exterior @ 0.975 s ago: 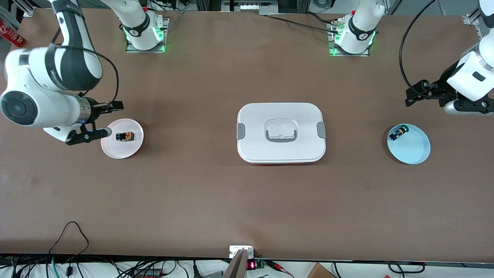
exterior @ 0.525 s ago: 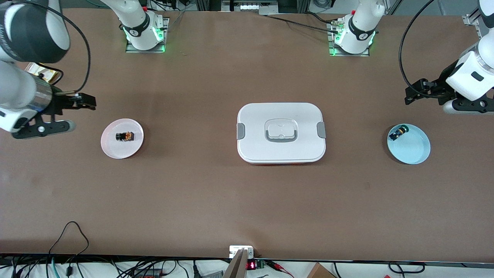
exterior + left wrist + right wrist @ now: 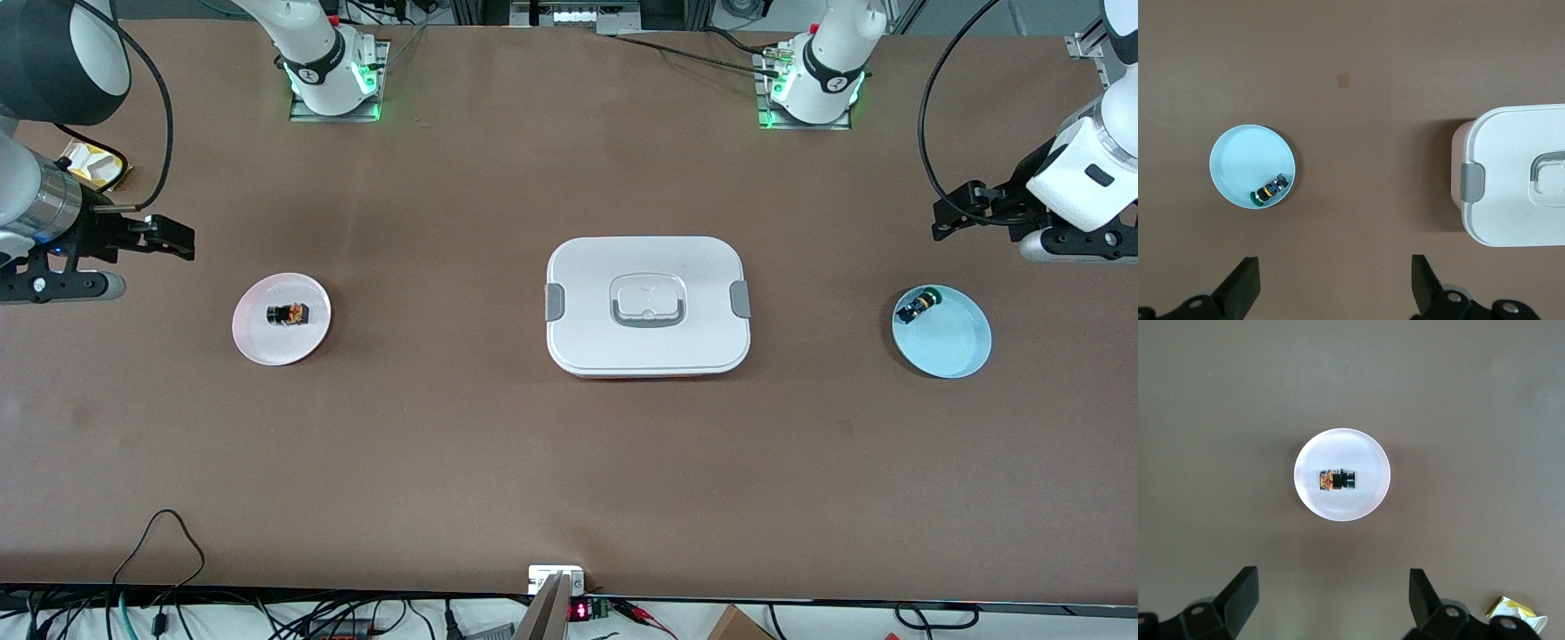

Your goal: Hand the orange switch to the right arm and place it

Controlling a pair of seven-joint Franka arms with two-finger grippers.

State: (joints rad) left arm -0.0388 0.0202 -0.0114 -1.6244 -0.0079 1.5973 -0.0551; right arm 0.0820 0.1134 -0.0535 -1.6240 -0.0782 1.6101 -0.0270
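Table (image 3: 444, 462) fills the front view, brown and broad. At center sits a white lidded box (image 3: 648, 306). In the left part of the frame a pink plate (image 3: 281, 339) holds the orange switch (image 3: 288, 313), lying on its side near the plate's middle. At the far left edge the right gripper (image 3: 182, 242) hangs over bare table, apart from the plate, with nothing in it. In the right part a blue plate (image 3: 951, 347) carries a green switch (image 3: 917, 308) against its rim. At the right edge the left gripper (image 3: 941, 222) hangs over bare table, also with nothing in it; that arm waits. A yellow packet (image 3: 93, 165) lies at the upper left.

The left wrist view shows the blue plate (image 3: 1245, 167) at center left, the green switch (image 3: 1270, 190) by its rim, and the box (image 3: 1518, 180) at the right edge. Both fingers (image 3: 1241, 290) stand spread wide at the bottom, bare.

The right wrist view has the pink plate (image 3: 1358, 507) mid-frame, the orange switch (image 3: 1337, 480) at its middle. The fingers (image 3: 1241, 597) stand spread wide, holding nothing. The packet (image 3: 1517, 613) shows at the lower right.
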